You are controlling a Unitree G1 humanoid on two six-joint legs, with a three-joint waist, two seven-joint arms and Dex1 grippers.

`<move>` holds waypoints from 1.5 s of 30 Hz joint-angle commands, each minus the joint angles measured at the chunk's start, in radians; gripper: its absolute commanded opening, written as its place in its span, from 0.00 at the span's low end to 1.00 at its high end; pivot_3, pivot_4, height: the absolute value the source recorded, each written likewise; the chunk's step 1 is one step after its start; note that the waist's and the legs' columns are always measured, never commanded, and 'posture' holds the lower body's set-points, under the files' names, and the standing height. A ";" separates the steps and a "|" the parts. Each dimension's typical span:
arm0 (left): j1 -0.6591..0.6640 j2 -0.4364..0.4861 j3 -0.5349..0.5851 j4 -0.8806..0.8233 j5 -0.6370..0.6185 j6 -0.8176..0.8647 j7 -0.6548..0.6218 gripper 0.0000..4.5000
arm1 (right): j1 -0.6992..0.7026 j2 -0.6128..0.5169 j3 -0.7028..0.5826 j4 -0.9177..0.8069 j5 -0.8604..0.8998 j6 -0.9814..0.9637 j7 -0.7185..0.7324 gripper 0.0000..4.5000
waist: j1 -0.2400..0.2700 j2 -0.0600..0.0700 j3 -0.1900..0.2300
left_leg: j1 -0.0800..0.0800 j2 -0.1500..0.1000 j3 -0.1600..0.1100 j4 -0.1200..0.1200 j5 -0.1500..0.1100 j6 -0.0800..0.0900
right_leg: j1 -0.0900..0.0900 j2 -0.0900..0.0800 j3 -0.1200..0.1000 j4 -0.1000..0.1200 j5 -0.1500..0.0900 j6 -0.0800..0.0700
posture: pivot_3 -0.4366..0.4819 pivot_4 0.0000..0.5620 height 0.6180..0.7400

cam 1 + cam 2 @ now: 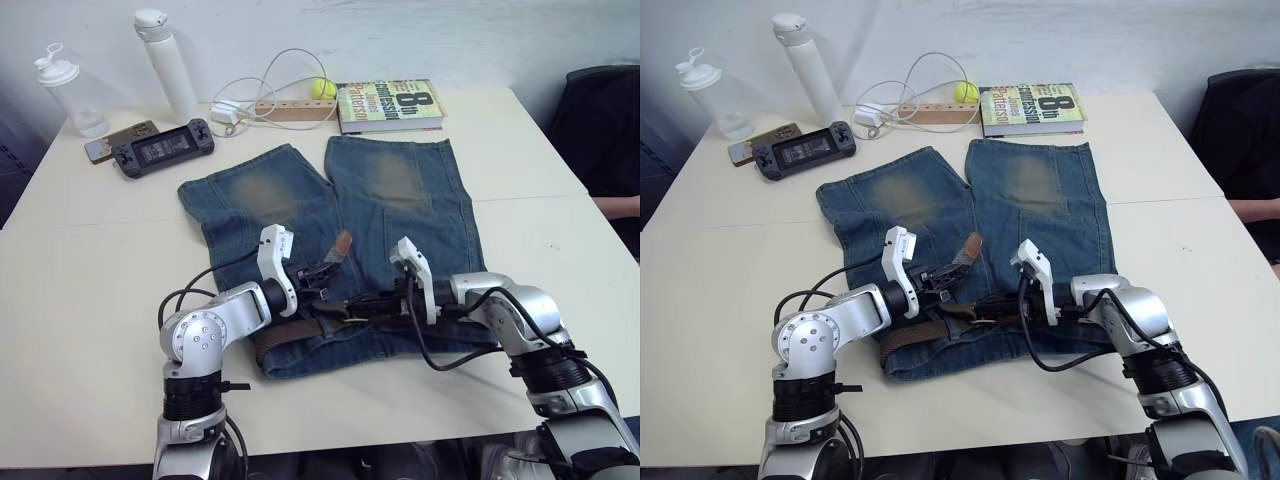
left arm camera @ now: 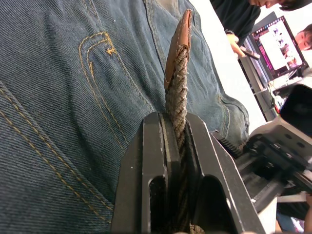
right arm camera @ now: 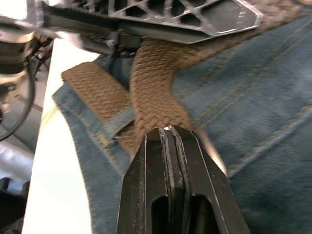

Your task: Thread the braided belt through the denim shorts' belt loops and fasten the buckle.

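The denim shorts (image 1: 400,200) lie flat on the white table (image 1: 90,260), waistband toward me. The braided belt (image 1: 290,335) runs along the waistband and passes under a belt loop (image 3: 114,124). My left gripper (image 1: 325,272) is shut on the belt just behind its lighter brown tip (image 2: 178,44), which sticks up above the left leg. My right gripper (image 1: 380,300) is at the waistband's middle, shut, with a sliver of the silver buckle (image 3: 168,129) at its tips and the woven strap right in front. Most of the buckle is hidden.
At the table's far side are a book (image 1: 390,104), a yellow ball (image 1: 322,88), a white cable (image 1: 270,85), a game console (image 1: 162,148), a phone (image 1: 115,140), a white bottle (image 1: 165,62) and a clear bottle (image 1: 70,95). A person's arm (image 1: 620,205) shows at the right edge.
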 commanded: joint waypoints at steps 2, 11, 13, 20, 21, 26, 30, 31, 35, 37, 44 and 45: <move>0.011 -0.013 -0.009 -0.047 -0.006 -0.012 0.007 0.00 | -0.002 -0.005 0.006 -0.003 -0.005 0.000 0.016 0.03 | 0.000 0.000 0.000 | 0.000 0.000 0.000 0.000 0.000 0.000 | 0.000 0.000 0.000 0.000 0.000 0.000 | 0.48 0.27 1.00; 0.005 -0.010 -0.011 -0.038 -0.004 -0.012 0.005 0.00 | 0.014 -0.021 0.023 -0.036 -0.009 -0.002 0.044 0.03 | 0.000 0.000 0.000 | 0.000 0.000 0.000 0.000 0.000 0.000 | 0.000 0.000 0.000 0.000 0.000 0.000 | 0.48 0.27 1.00; 0.004 -0.009 -0.011 -0.037 -0.004 -0.012 0.004 0.00 | 0.011 -0.022 0.029 -0.026 -0.023 -0.012 0.039 0.03 | 0.000 0.000 0.000 | 0.000 0.000 0.000 0.000 0.000 0.000 | 0.000 0.000 0.000 0.000 0.000 0.000 | 0.48 0.27 1.00; -0.004 -0.009 -0.014 -0.036 -0.005 -0.014 0.002 0.00 | -0.013 -0.066 0.161 -0.033 -0.171 -0.081 0.043 0.03 | -0.001 0.000 0.000 | 0.000 0.000 0.000 0.000 0.000 0.000 | 0.000 0.000 0.000 0.000 0.000 0.000 | 0.48 0.27 1.00; -0.008 -0.010 -0.014 -0.036 -0.007 -0.014 0.002 0.00 | -0.020 -0.068 0.183 -0.039 -0.190 -0.079 0.038 0.03 | -0.001 0.000 0.000 | 0.001 0.000 0.000 0.000 0.000 0.000 | 0.000 0.000 0.000 0.000 0.000 0.000 | 0.48 0.27 1.00; -0.045 -0.014 0.001 -0.037 -0.032 -0.004 -0.002 0.00 | -0.050 -0.074 0.271 -0.061 -0.261 -0.048 0.029 0.03 | -0.002 -0.007 -0.007 | 0.002 0.000 0.000 -0.001 0.000 -0.001 | 0.001 0.001 0.000 0.000 0.000 0.000 | 0.48 0.27 1.00; -0.073 -0.008 -0.001 -0.027 -0.057 0.002 -0.034 0.00 | -0.061 -0.066 0.308 -0.066 -0.301 -0.026 0.014 0.03 | -0.003 -0.010 -0.014 | 0.005 0.001 0.000 -0.002 -0.001 -0.001 | 0.002 0.002 0.002 0.000 0.000 0.000 | 0.48 0.27 1.00; -0.079 -0.006 -0.003 -0.016 -0.056 0.000 -0.041 0.00 | -0.063 -0.068 0.324 -0.066 -0.316 -0.026 0.013 0.03 | -0.003 -0.010 -0.015 | 0.007 0.001 0.000 -0.003 -0.001 -0.001 | 0.003 0.002 0.003 0.000 0.000 0.000 | 0.48 0.27 1.00; -0.120 -0.003 0.001 0.047 -0.061 -0.009 -0.081 0.00 | -0.072 -0.093 0.407 -0.072 -0.414 -0.082 0.012 0.03 | -0.003 -0.011 -0.016 | 0.013 0.001 0.000 -0.006 -0.002 -0.002 | 0.007 0.004 0.006 -0.001 0.000 -0.001 | 0.48 0.27 1.00; -0.161 0.000 0.010 0.121 -0.061 -0.029 -0.125 0.00 | -0.085 -0.105 0.469 -0.069 -0.501 -0.142 0.000 0.03 | -0.002 -0.010 -0.023 | 0.015 0.001 0.000 -0.006 -0.002 -0.002 | 0.009 0.004 0.006 -0.001 0.000 -0.001 | 0.48 0.27 1.00; -0.471 0.017 0.031 0.523 0.011 -0.168 -0.258 0.00 | -0.083 -0.096 0.540 -0.068 -0.626 -0.249 0.028 0.03 | -0.001 -0.013 -0.031 | 0.035 0.001 -0.005 -0.014 -0.004 -0.004 | 0.028 0.006 0.005 -0.008 0.000 -0.001 | 0.48 0.27 1.00; -0.515 0.017 0.029 0.571 0.022 -0.184 -0.279 0.00 | -0.078 -0.097 0.544 -0.068 -0.641 -0.257 0.031 0.03 | -0.001 -0.013 -0.032 | 0.035 0.001 -0.006 -0.015 -0.004 -0.004 | 0.028 0.006 0.005 -0.009 0.000 -0.001 | 0.48 0.27 1.00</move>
